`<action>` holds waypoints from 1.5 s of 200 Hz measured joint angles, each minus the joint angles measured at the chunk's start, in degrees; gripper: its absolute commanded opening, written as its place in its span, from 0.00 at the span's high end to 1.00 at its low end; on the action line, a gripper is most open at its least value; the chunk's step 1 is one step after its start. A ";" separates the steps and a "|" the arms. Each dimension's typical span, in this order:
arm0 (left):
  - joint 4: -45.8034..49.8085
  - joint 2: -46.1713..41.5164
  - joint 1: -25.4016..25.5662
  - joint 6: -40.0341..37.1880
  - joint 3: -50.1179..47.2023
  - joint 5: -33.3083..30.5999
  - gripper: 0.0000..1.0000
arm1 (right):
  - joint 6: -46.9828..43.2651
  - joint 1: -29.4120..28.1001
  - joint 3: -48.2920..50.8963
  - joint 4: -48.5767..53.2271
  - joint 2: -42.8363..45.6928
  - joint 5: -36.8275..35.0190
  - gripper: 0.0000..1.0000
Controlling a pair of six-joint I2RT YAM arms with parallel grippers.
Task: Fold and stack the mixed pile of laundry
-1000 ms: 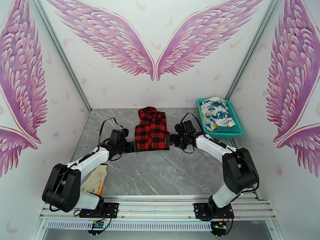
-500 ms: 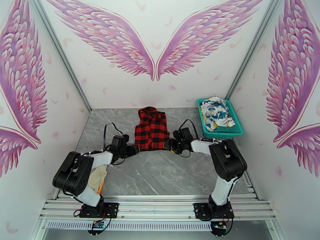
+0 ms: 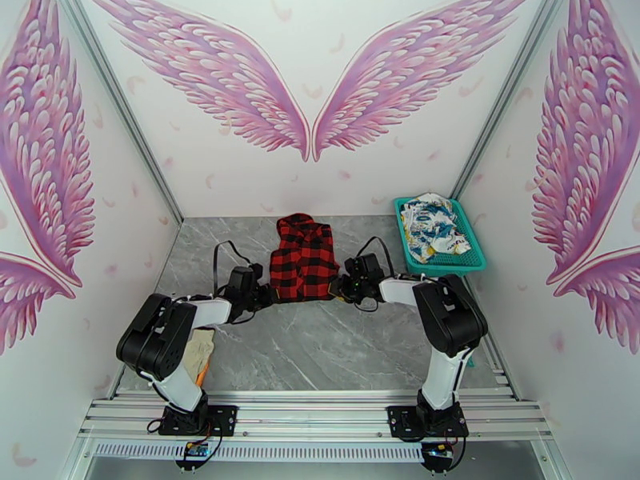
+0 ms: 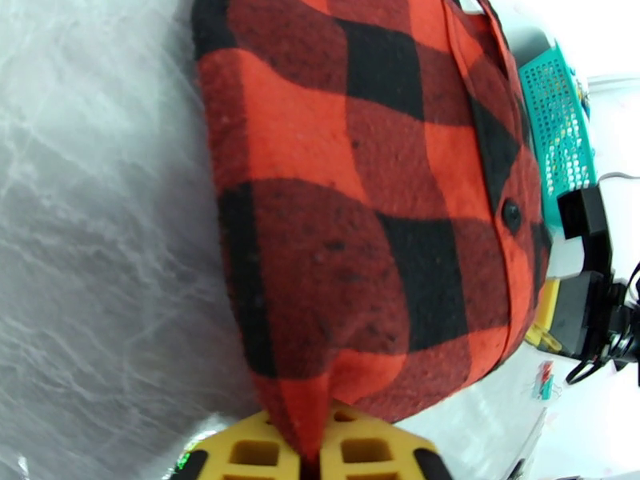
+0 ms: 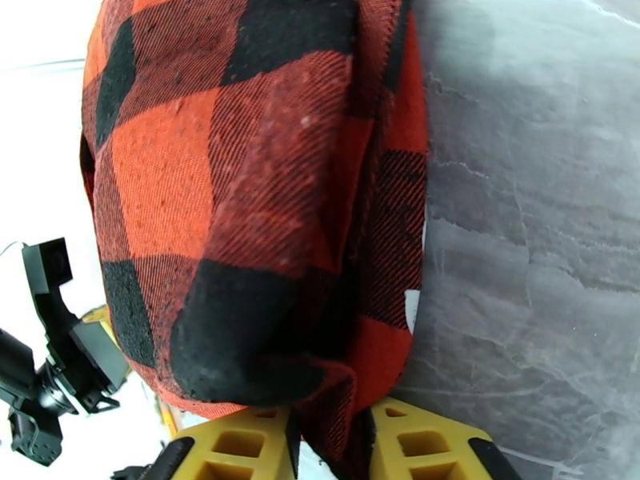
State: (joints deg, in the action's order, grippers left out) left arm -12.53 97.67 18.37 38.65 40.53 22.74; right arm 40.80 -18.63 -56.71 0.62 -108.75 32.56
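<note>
Tabletop grey marble, walls painted with pink wings. Shirt lies flat, long axis six to twelve, collar toward twelve. Left gripper and right gripper each clamp a hem corner.

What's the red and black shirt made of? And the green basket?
The red-and-black checked shirt looks like soft, fuzzy woven cloth, maybe flannel: fine threads and lint show, and it bunches. The teal mesh basket looks like stiff, slightly shiny plastic, moulded in a grid of little holes.
</note>
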 measured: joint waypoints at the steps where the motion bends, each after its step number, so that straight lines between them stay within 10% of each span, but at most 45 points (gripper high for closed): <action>1: -0.02 -0.02 0.02 -0.17 0.00 -0.09 1.00 | -0.02 -0.02 0.00 -0.02 0.00 0.00 0.83; 60: 0.17 -6.69 0.33 -1.01 -2.36 -0.57 1.00 | 0.11 -0.02 2.34 0.52 3.54 -0.98 1.00; 171: 22.10 -34.38 10.71 -0.94 -7.98 -6.23 1.00 | -0.48 -4.50 14.43 18.62 29.40 -5.33 1.00; 300: 27.56 -0.28 -4.42 -5.25 30.21 4.22 1.00 | -7.04 1.49 -35.32 34.71 0.11 -4.87 1.00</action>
State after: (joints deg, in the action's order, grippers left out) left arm 15.03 97.38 13.96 33.41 70.74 26.96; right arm 33.76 -17.15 -92.03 35.33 -108.64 27.68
